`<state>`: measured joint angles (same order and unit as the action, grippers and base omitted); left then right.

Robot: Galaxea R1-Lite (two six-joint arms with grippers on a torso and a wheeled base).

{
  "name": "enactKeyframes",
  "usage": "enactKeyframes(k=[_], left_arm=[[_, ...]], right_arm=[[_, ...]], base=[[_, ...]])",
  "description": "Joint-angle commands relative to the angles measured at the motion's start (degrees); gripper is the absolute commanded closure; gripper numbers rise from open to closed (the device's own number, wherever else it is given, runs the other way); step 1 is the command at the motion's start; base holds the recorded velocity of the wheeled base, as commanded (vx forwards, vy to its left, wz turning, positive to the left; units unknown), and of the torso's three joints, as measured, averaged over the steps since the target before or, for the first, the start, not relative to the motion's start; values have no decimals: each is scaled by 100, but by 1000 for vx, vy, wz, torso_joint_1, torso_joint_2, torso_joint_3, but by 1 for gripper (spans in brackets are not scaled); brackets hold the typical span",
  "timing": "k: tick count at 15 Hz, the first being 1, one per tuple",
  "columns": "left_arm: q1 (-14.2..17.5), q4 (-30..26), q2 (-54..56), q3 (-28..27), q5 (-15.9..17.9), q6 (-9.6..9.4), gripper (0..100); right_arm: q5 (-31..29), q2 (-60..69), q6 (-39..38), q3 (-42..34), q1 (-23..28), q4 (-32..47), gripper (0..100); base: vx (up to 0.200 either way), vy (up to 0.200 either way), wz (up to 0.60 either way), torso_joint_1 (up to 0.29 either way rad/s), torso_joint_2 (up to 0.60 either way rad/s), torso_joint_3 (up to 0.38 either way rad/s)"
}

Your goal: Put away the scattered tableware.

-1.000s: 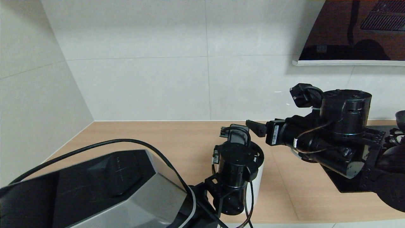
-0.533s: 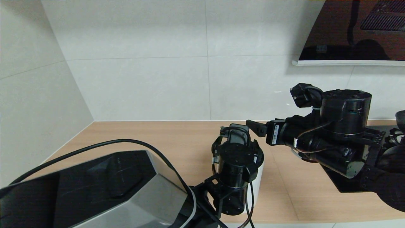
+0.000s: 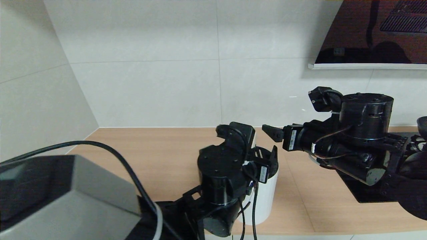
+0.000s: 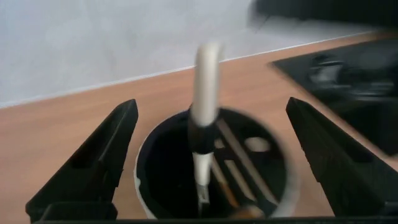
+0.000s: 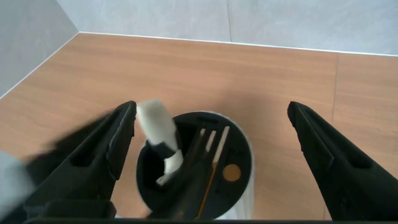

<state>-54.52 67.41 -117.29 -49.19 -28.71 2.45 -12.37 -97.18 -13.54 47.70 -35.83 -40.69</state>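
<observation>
Wooden bench [image 3: 150, 146] bears the utensil holder [image 3: 265, 196]; my left gripper [image 4: 208, 109] and right gripper [image 5: 210, 107] gape empty near its white-handled utensil [image 4: 206, 81], likely light, slick: pinch mid-handle

No text, label or number is legible — anywhere.

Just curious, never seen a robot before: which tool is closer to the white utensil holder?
Left. The left tool hangs open just over the white utensil holder; the right tool, also open, sits higher, off to the right.
</observation>
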Motion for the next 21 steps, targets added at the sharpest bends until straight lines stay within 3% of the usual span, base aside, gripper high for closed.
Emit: enactKeyframes(k=[1, 4, 6, 10, 12, 15, 18, 21], left_arm=[[20, 17, 1111, 560, 401, 1, 0], [284, -9, 2368, 823, 718, -43, 0], [811, -114, 3159, 1104, 1087, -87, 0], [1523, -1732, 5233, 1711, 1131, -263, 0], [2314, -3366, 6868, 1895, 1139, -263, 0], [3166, -5159, 8433, 1764, 1175, -263, 0], [3984, -5915, 9496, 1781, 1183, -280, 0], [4467, -6662, 10577, 1834, 1201, -535, 0]], right_arm=[[-2, 42, 1, -7, 85, 0, 0], [-55, 587, 10, -138, 401, -9, 0], [-55, 1114, 27, -402, 700, 0, 0], [24, 2863, 774, -1887, 1227, 0, 0], [218, 4190, 976, -2388, 1632, 53, 0], [262, 5473, 985, -2573, 2150, 351, 0], [262, 7117, 1099, -2494, 2221, 1758, 0], [262, 8462, 1557, -2494, 2431, 3006, 0]], base=[[0, 0, 0, 0, 0, 0], [0, 0, 0, 0, 0, 0], [0, 0, 0, 0, 0, 0], [0, 0, 0, 0, 0, 0], [0, 0, 0, 0, 0, 0], [0, 0, 0, 0, 0, 0], [0, 0, 0, 0, 0, 0], [0, 0, 0, 0, 0, 0]])
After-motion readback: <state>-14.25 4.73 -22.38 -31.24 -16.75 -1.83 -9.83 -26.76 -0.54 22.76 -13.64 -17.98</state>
